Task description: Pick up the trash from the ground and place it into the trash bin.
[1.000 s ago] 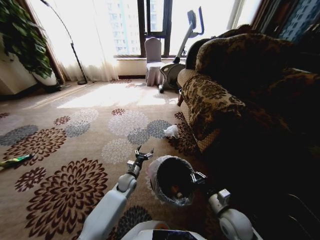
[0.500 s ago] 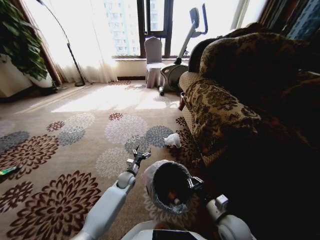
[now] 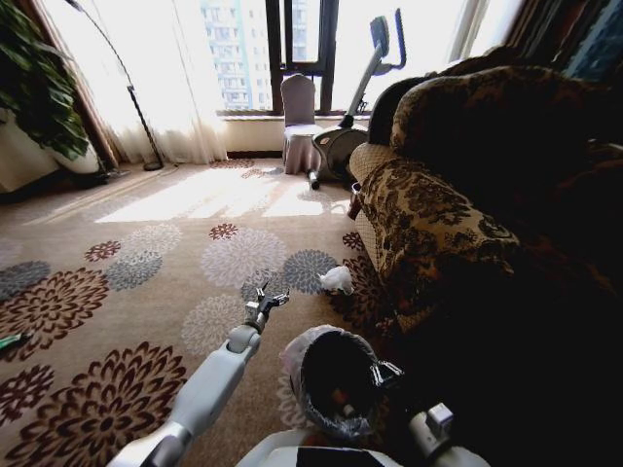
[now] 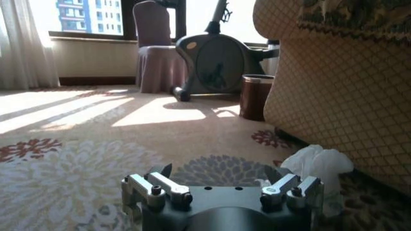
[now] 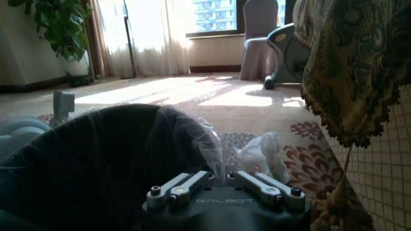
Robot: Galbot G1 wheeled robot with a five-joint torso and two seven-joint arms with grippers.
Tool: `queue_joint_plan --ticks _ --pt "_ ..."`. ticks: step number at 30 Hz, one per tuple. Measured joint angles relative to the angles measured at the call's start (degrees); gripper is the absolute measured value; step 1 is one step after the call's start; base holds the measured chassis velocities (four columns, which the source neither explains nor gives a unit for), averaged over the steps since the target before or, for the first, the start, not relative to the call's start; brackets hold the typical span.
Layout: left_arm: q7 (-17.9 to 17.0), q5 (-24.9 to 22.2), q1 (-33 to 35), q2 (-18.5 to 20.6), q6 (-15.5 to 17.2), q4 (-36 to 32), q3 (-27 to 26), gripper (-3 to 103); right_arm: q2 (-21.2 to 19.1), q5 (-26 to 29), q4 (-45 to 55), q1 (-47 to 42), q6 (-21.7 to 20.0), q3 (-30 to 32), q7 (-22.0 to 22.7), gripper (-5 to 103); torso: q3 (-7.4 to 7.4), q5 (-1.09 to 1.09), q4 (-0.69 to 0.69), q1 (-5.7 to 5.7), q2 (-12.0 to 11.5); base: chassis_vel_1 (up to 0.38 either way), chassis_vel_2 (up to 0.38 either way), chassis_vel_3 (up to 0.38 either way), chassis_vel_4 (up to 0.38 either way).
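Observation:
A white plastic bag [image 3: 337, 280] lies on the carpet at the foot of the sofa [image 3: 438, 214]. My left gripper [image 3: 265, 300] hovers open and empty a short way in front of it. In the left wrist view the bag [image 4: 319, 163] sits just beyond the open left gripper [image 4: 218, 172] and off to one side. My right gripper [image 3: 384, 373] is shut on the rim of the trash bin [image 3: 336, 381], a black bin with a translucent liner. From the right wrist, the right gripper [image 5: 220, 175] clamps the bin's rim [image 5: 96, 159], with the bag [image 5: 260, 154] behind. A green piece [image 3: 8, 341] lies far left.
The patterned sofa fills the right side. A brown cylinder [image 4: 255, 96] stands by the sofa's far corner, with an exercise bike [image 3: 346, 136] and a covered chair [image 3: 298, 122] by the window. A floor lamp [image 3: 127, 78] and a plant [image 3: 39, 88] are at the back left. Open carpet lies to the left.
The whole view has shifted as the robot moves; the white bag now sits nearer and the green piece has slid to the left edge. Both grippers keep their states.

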Motion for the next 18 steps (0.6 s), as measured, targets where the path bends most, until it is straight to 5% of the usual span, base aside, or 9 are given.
queue_joint_plan --ticks 18 --pt "1.93 0.97 -1.98 -1.45 -0.48 3.43 1.34 98 -0.05 -0.08 -0.4 0.66 -0.66 0.54 0.13 4 -0.01 -0.01 0.0 0.0 0.0 -0.035 -0.033 0.038 0.038"
